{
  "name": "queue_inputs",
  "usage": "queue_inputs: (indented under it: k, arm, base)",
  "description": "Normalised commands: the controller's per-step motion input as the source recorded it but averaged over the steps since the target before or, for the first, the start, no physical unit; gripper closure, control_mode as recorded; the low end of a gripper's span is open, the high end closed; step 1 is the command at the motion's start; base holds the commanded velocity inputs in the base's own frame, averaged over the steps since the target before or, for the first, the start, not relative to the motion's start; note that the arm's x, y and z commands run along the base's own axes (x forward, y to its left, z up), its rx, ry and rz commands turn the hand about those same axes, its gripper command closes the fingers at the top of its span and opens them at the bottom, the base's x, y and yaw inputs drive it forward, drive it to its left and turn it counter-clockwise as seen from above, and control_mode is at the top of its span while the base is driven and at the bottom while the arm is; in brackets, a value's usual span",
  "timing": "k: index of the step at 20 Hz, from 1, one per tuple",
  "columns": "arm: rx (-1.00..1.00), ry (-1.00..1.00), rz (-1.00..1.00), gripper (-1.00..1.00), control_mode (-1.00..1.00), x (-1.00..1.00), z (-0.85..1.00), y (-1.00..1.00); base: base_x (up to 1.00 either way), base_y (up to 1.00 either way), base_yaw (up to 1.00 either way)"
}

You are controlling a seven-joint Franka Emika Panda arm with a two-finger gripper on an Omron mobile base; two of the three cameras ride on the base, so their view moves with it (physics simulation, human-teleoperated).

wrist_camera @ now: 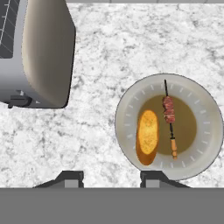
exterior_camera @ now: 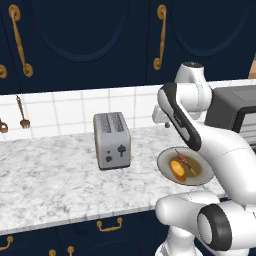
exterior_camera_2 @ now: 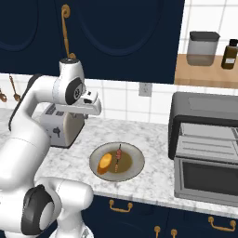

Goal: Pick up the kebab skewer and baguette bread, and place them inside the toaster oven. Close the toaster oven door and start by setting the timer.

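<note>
A round plate point(wrist_camera: 124, 113) with a brown centre carries the orange-golden baguette bread point(wrist_camera: 148, 133) on its left half and the kebab skewer point(wrist_camera: 169, 109) lying beside it on the right. My gripper point(wrist_camera: 112, 178) hovers well above the counter, open and holding nothing, with one fingertip over the plate's near rim. From the right base view the plate point(exterior_camera_2: 135, 155), bread point(exterior_camera_2: 105, 162) and skewer point(exterior_camera_2: 118, 158) sit left of the dark toaster oven point(exterior_camera_2: 200, 107). Its door point(exterior_camera_2: 204, 179) is folded down open, showing the rack. The bread point(exterior_camera: 177, 170) and skewer point(exterior_camera: 186, 162) appear past my arm.
A silver two-slot toaster point(exterior_camera: 112, 140) stands on the marble counter left of the plate, close under my hand point(exterior_camera_2: 79, 108). A wooden shelf above the oven holds a lidded jar point(exterior_camera_2: 202, 49) and a dark bottle point(exterior_camera_2: 228, 55). Navy cabinets hang overhead.
</note>
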Motion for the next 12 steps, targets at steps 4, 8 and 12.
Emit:
queue_inputs:
  k: [4, 8, 12]
  arm:
    - [0.0, 0.0, 0.0, -1.0, 1.0, 0.0, 0.0, 0.0]
    - [0.0, 0.0, 0.0, -1.0, 1.0, 0.0, 0.0, 0.0]
    - [0.0, 0.0, 0.0, -1.0, 1.0, 0.0, 0.0, 0.0]
  base:
    - [0.0, 0.0, 0.0]
    - [0.0, 0.0, 0.0]
    - [0.0, 0.0, 0.0]
